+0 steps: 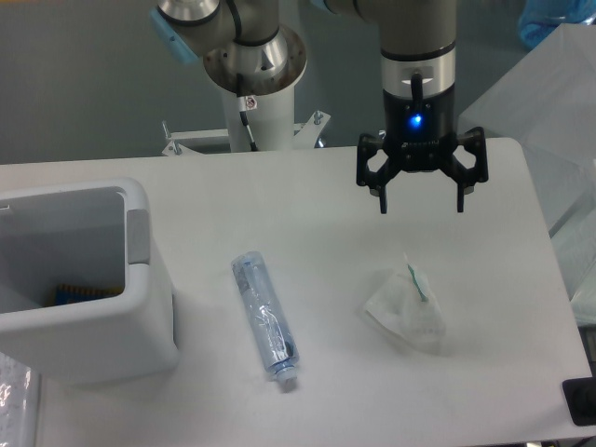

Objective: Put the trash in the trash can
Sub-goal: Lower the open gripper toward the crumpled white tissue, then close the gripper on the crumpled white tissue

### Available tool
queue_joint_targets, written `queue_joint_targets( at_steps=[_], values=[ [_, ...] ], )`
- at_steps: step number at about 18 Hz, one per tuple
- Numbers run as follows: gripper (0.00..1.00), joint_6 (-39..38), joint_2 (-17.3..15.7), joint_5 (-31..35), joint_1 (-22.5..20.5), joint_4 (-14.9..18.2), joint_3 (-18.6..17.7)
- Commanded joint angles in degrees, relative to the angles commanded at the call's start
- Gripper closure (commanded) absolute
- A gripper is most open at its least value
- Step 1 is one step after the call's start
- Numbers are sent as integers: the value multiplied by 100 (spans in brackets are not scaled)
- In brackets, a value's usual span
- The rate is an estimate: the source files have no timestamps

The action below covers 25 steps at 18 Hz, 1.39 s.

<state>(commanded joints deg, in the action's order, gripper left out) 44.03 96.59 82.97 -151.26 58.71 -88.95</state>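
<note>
A crumpled translucent white wrapper (406, 304) with a thin green mark lies on the table right of centre. My gripper (421, 206) hangs open above and just behind it, fingers pointing down, nothing between them. A crushed clear bluish bottle (264, 319) lies on its side near the table's middle, cap end toward the front. The trash can (140, 307), a boxy white bin with a grey side panel, stands at the left; something blue and yellow shows inside it.
The arm's white base column (258, 102) stands at the back of the table. A dark object (581, 400) sits at the front right corner. Clear plastic sheeting (549, 93) hangs beyond the right edge.
</note>
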Motion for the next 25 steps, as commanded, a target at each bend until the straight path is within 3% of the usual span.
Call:
queue_joint_targets(
  at_steps=[3,8,14,20,25],
  values=[
    [0,-9,35,9,9,9,-9],
    [0,-26,395,9,26,-123,-176],
    [0,-62,790,18,-70,-905,-685],
    [0,0,1370,457,-149,-940,-774],
    [0,-61,1616,448,-334,-1019,-826]
  ],
)
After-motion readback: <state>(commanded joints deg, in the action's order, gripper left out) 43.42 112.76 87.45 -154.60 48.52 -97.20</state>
